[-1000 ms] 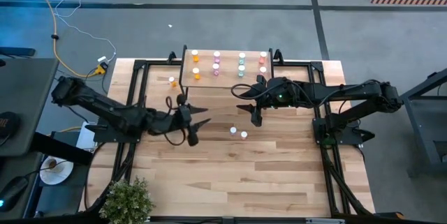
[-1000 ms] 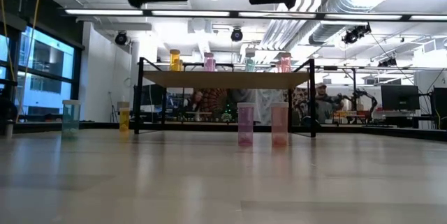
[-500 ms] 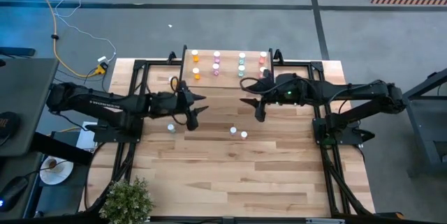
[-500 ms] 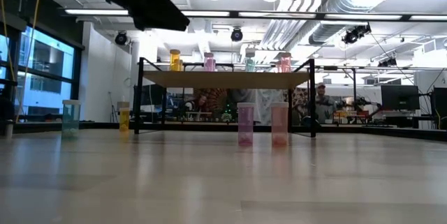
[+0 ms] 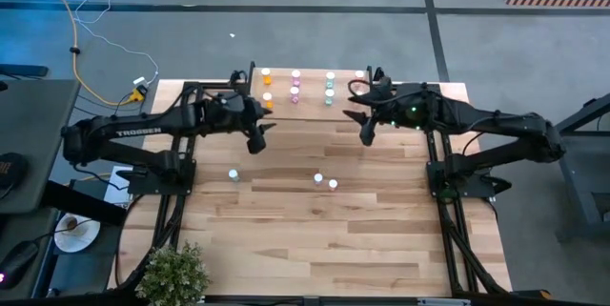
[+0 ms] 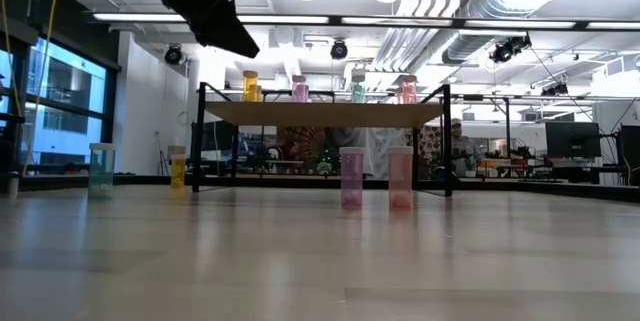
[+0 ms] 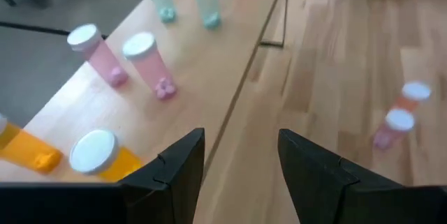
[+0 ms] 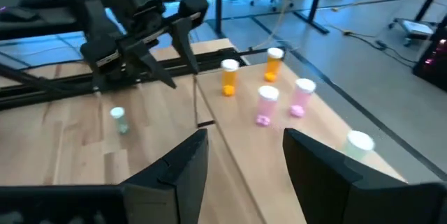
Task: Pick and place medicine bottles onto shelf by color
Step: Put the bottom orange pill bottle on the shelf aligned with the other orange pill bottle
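The shelf [image 5: 310,104] stands at the table's far edge on thin black legs. It carries white-capped bottles in rows: orange [image 5: 267,102], pink [image 5: 294,91], teal [image 5: 329,97] and red [image 5: 358,76]. On the tabletop stand a teal bottle [image 5: 233,174], two pinkish bottles [image 5: 318,178] [image 5: 333,184] and an orange bottle [image 6: 178,169]. My left gripper [image 5: 259,137] is open and empty, raised by the shelf's near left corner, above the orange bottles [image 7: 105,158]. My right gripper [image 5: 360,127] is open and empty, raised by the shelf's near right corner.
The table's black frame rails [image 5: 191,91] run along its left, right and far sides. A potted plant [image 5: 174,273] stands at the near left corner. Bare wood [image 5: 315,239] lies across the near half of the table. People and desks show in the room behind.
My left gripper has gone from the table's left middle toward the far edge, up to the shelf's left end, uncovering the teal bottle standing on the table. My right gripper has gone toward the far edge and a little right, to the shelf's right end. No bottle has moved.
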`<action>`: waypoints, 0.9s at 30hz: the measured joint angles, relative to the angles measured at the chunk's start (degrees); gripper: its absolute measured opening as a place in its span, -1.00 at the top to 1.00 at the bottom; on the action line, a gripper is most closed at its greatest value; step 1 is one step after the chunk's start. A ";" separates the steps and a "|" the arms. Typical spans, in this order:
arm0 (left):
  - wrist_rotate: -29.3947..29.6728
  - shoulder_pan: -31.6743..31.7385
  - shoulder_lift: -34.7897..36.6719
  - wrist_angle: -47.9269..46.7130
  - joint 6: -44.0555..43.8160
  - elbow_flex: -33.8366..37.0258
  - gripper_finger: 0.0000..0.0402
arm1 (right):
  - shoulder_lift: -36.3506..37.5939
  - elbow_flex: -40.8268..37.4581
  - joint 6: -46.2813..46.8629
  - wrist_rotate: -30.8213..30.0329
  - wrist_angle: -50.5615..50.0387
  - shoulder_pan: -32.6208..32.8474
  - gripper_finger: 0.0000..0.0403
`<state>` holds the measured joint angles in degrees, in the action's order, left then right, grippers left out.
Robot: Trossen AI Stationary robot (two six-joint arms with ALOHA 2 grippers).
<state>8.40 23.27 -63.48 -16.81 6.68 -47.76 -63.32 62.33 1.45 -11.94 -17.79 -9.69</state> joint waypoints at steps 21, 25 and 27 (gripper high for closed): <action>-3.40 6.73 -6.95 -1.14 2.99 -0.07 0.14 | 9.05 0.00 -0.42 0.02 -6.68 -2.34 0.11; -3.10 7.53 -8.03 -0.66 2.89 -0.07 0.14 | 8.98 0.00 -0.42 0.02 -6.88 -2.34 0.11; -3.09 8.23 -8.50 -0.26 2.51 -0.07 0.14 | 8.98 0.00 -0.42 0.02 -6.90 -2.34 0.11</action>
<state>5.31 31.50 -71.98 -17.06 9.19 -47.83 -54.35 62.33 1.04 -11.92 -24.69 -12.03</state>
